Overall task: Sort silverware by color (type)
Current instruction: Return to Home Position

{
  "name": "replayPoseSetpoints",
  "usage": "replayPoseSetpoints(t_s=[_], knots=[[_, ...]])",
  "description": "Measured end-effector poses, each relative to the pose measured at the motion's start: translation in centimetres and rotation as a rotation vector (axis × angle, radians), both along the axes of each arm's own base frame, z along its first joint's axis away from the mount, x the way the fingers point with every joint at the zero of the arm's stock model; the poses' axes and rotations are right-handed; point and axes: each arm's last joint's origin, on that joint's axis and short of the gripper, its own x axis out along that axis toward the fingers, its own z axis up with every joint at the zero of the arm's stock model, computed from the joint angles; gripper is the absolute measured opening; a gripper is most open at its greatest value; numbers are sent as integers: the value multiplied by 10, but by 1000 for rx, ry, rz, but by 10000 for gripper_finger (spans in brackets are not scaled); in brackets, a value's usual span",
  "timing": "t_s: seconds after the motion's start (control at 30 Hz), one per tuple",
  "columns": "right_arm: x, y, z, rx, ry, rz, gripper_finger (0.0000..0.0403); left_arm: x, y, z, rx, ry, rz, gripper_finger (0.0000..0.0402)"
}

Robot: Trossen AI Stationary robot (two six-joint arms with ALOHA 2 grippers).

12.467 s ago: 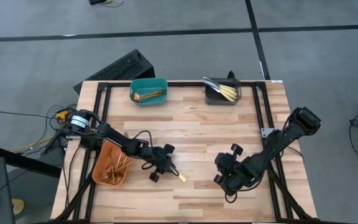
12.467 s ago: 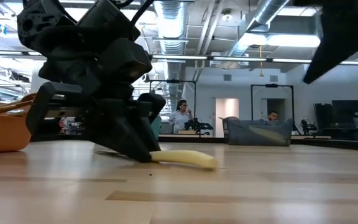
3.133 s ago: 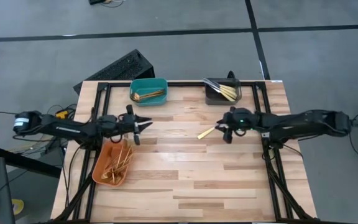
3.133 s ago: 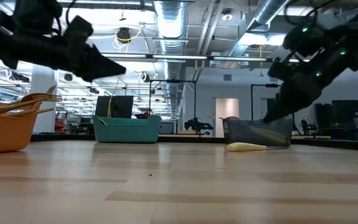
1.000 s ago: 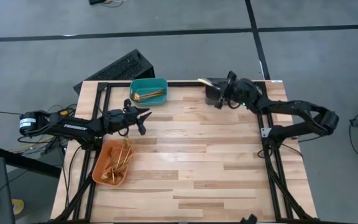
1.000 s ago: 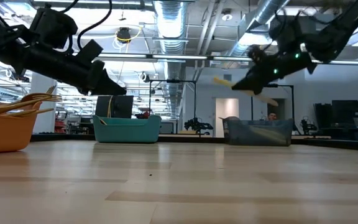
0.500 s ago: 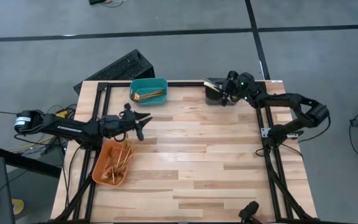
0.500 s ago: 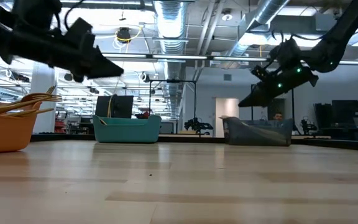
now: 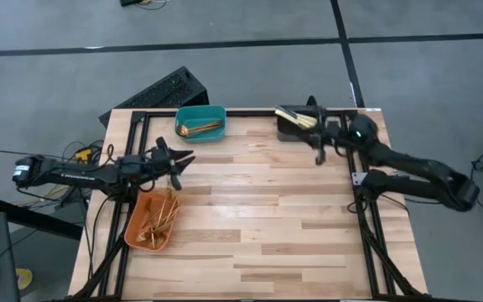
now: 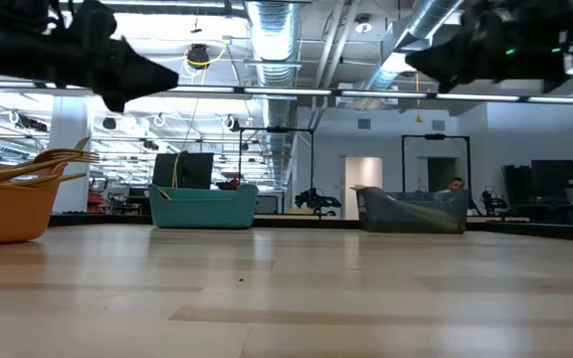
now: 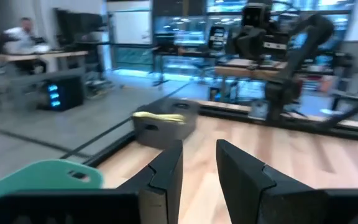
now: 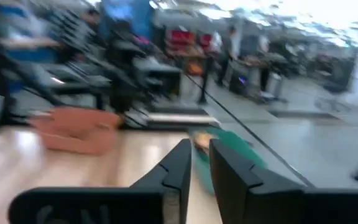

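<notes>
The silverware is slim gold pieces and knives with pale yellow handles, in three bins. Several lie in the orange bin [image 9: 151,220], some with ends sticking up over its rim [image 10: 53,159]. A few lie in the teal bin [image 9: 200,123], and the knives in the grey bin [image 9: 300,124], shown also in the left wrist view [image 11: 160,117]. My left gripper [image 9: 178,159] hovers between the teal and orange bins, open with a narrow gap [image 11: 199,168] and empty. My right gripper [image 9: 318,148] hangs just in front of the grey bin, open with a narrow gap [image 12: 200,162] and empty.
The teal bin and grey bin [image 10: 411,211] stand at the table's far edge, the orange bin [image 10: 8,204] near the left edge. A black frame [image 9: 350,159] runs around the tabletop. Bare wood [image 9: 258,218] fills the middle and near part. People sit in the room behind.
My right gripper held a knife with a pale yellow handle at the grey bin a second ago. It has let go of it and drawn back upward, away from the bin. My left gripper has shifted a little toward the table's left edge.
</notes>
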Motion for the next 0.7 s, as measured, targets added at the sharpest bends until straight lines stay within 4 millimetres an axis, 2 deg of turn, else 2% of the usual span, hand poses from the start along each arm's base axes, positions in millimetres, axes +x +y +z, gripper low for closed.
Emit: replayPoseSetpoints(t_s=[0.1,0.23,0.37,0.53,0.7], knots=[[-11,22,-6,77,-40,18,62,-6,-2,-9,10,-8,-58,87],[-19,45,-11,186,-69,37,36,-14,-4,-22,39,-109,-114,87],[-22,63,-14,218,-38,11,15,-16,-5,-19,84,-116,-132,86],[-36,81,-11,231,-67,33,25,-22,-5,-15,97,-151,-143,86],[-50,90,-15,241,-44,-33,30,-31,-6,-13,105,-164,-139,86]])
